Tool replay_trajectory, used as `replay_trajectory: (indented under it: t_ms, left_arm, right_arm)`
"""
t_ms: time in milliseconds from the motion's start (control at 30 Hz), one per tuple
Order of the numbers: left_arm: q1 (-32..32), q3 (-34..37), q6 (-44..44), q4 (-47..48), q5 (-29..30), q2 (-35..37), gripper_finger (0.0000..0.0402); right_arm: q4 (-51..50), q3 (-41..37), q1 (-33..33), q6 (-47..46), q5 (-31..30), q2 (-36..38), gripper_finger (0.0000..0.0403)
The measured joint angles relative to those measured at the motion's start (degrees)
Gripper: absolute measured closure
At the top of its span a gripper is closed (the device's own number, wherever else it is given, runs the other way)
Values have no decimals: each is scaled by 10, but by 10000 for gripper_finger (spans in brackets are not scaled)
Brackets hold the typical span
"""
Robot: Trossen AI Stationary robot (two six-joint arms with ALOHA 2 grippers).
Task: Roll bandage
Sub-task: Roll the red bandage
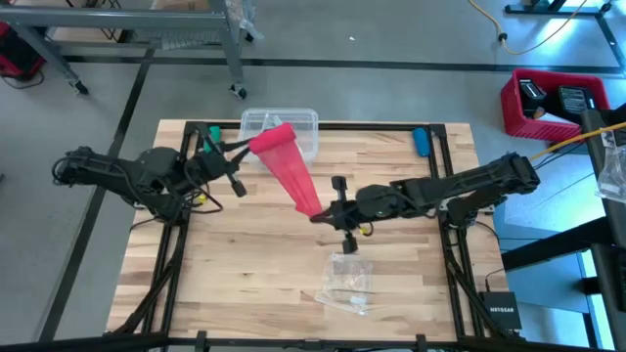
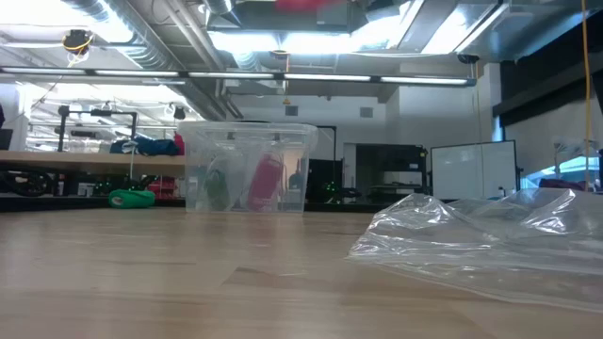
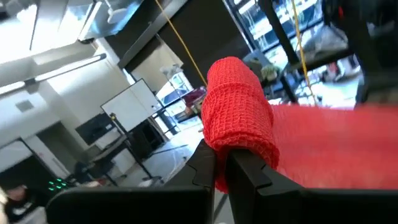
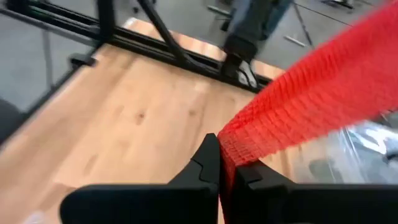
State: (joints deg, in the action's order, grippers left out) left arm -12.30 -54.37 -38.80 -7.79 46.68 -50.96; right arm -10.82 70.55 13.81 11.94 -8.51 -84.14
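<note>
The bandage (image 1: 290,168) is a red-pink strip stretched in the air between my two grippers, slanting from the far left toward the table's middle, clear of the table. Its far-left end is wound into a small roll (image 3: 239,106). My left gripper (image 1: 246,147) is shut on that rolled end, above the clear box. My right gripper (image 1: 318,213) is shut on the strip's other end near the table's middle. In the low view the bandage shows only as a red blur at the top (image 2: 311,5). My left gripper pinches the bandage's rolled end (image 3: 221,158) between its two fingers (image 3: 249,171); the roll stands out past the fingertips and the strip runs away from it, lifted clear. My right gripper pinches the strip's gathered free end (image 4: 229,158) between its two fingers (image 4: 208,165); the strip runs taut away from them, clear of the table.
A clear plastic box (image 1: 293,122) stands at the table's far edge under the bandage's left end. A crumpled clear wrapper (image 1: 349,282) lies near the table's front. A blue object (image 1: 421,142) lies at the far right, a green one (image 1: 212,135) at the far left.
</note>
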Motion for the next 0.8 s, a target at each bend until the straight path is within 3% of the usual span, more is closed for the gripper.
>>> replay_trajectory:
  t_ms: [100, 200, 400, 800]
  left_arm:
    - [-9, 0, 34, 1, -21, 11, 387]
    - [-22, 0, 73, 4, -79, 20, 386]
    - [-55, 0, 149, 58, -156, 48, 386]
    - [-98, 0, 230, 177, -181, 115, 385]
  right_arm:
    - [91, -68, -23, -1, -1, -1, 402]
    - [149, -111, -53, 3, -25, 0, 402]
    - [125, -130, -123, 45, -78, 4, 402]
    - [23, -130, -215, 104, -129, 80, 402]
